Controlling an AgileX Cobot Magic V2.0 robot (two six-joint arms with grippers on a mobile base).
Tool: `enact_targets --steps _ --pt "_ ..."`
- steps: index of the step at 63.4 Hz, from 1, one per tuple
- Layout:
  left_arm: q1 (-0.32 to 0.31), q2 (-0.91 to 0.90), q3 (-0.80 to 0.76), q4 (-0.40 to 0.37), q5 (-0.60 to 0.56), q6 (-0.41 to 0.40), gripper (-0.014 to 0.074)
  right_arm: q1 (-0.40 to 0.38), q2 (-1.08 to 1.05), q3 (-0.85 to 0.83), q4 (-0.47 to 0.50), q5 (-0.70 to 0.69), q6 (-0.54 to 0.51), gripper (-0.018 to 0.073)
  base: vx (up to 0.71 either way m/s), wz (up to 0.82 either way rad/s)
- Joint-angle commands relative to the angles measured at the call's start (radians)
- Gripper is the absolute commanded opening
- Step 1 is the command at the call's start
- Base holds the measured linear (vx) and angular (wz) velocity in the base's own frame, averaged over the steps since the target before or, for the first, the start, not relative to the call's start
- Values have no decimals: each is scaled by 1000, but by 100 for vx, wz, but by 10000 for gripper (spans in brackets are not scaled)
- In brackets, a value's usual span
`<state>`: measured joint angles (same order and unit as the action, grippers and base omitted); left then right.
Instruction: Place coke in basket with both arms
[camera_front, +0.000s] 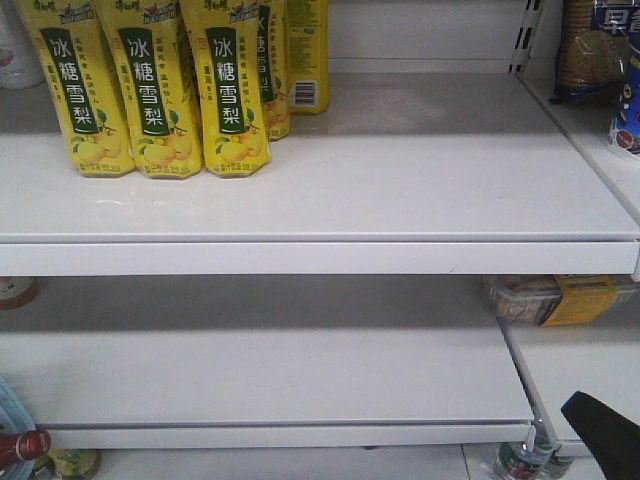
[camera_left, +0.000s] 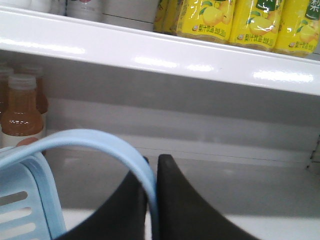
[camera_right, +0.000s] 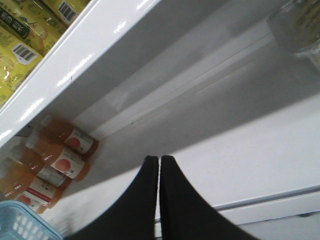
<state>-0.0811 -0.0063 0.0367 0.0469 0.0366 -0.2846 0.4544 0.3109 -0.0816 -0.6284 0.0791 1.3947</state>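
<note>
My left gripper (camera_left: 152, 159) is shut on the basket's pale blue handle (camera_left: 100, 142), which arcs between its black fingers. The basket's slotted side (camera_left: 20, 205) hangs at the lower left of that view. A corner of the basket (camera_right: 20, 225) also shows in the right wrist view. My right gripper (camera_right: 159, 159) is shut with nothing between its fingers, over the lower shelf's front edge; its black tip (camera_front: 605, 430) shows at the bottom right of the front view. A red neck and cap, apparently the coke (camera_front: 22, 447), pokes up at the bottom left beside a pale blue basket edge (camera_front: 8, 400).
Yellow pear-drink bottles (camera_front: 160, 90) stand on the upper shelf (camera_front: 320, 245). Orange juice bottles (camera_left: 20, 110) line the left of the lower shelf (camera_front: 300, 432). Packaged goods (camera_front: 560, 298) lie on the right-hand shelves. Bottle tops (camera_front: 525, 462) show below.
</note>
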Motion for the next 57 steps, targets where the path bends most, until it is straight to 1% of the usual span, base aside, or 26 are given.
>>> enact_targets --steps 1,2,3,8,11,13,16,20,24,31,36,42,57 --pt "1 -20 -4 38 -161 30 -6 -4 -38 -30 262 -11 -407 -5 0 0" --pt "1 -20 -4 38 -161 30 -6 -4 -51 -30 308 -8 -481 -5 0 0" --pt "1 -20 -4 38 -161 30 -6 -4 -60 -30 337 -7 -528 -5 0 0" --pt "1 -20 -4 38 -161 30 -6 -5 -114 -12 452 -23 -731 -5 0 0" --pt "1 -20 -4 38 -161 30 -6 -6 -149 13 493 -45 -805 -5 0 0" --pt "1 -20 -4 38 -161 30 -6 -10 -169 33 506 -61 -829 -5 0 0" --pt "1 -20 -4 38 -161 30 -6 -26 -197 76 522 -97 -835 -5 0 0" --pt "1 -20 -4 38 -161 30 -6 -78 -242 125 552 -121 -800 -5 0 0" --pt "1 -20 -4 38 -161 30 -6 -137 -274 118 549 -23 -766 -5 0 0" --pt "1 -20 -4 38 -161 30 -6 -242 -331 121 518 26 -758 -5 0 0" --pt "1 -20 -4 38 -161 30 -6 -295 -340 121 483 35 -765 -5 0 0" --pt "1 -20 -4 38 -161 30 -6 -318 -341 121 433 21 -765 -5 0 0" --pt "1 -20 -4 38 -161 30 -6 -318 -341 121 287 -60 -775 -5 0 0"
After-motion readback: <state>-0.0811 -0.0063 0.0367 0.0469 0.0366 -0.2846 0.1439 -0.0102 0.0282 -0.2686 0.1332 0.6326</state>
